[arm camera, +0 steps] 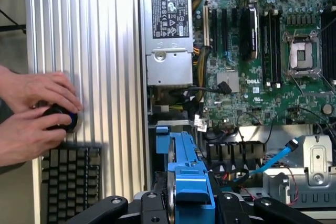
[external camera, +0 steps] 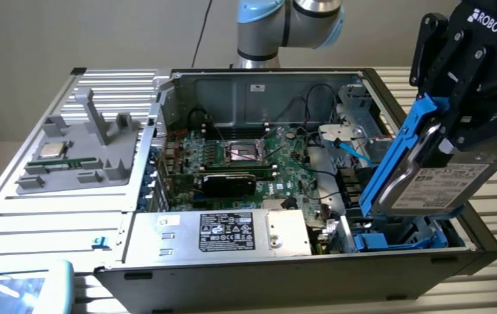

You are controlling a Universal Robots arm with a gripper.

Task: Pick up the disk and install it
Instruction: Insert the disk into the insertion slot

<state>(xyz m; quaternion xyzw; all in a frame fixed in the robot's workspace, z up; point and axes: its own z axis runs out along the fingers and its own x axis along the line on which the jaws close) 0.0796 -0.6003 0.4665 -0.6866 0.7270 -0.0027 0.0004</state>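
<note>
The disk point(external camera: 436, 183), a silver-grey drive with a white barcode label in a bright blue carrier frame, hangs tilted over the right front corner of the open computer case point(external camera: 257, 82). My black gripper point(external camera: 447, 140) is shut on it from above, its fingers clamping the carrier's sides. Directly below the disk sits a blue drive bay point(external camera: 397, 239) in the case. In the wrist view the blue carrier point(arm camera: 189, 182) runs edge-on between my fingers point(arm camera: 113, 205), above the bay opening.
A silver power supply point(external camera: 227, 232) with a black label lies beside the bay. The motherboard point(external camera: 248, 154) and a blue cable point(external camera: 353, 147) lie further in. A grey fixture point(external camera: 74, 154) holds a CPU chip point(external camera: 52, 150). A person's hands point(arm camera: 37, 114) rest by a keyboard point(arm camera: 71, 182).
</note>
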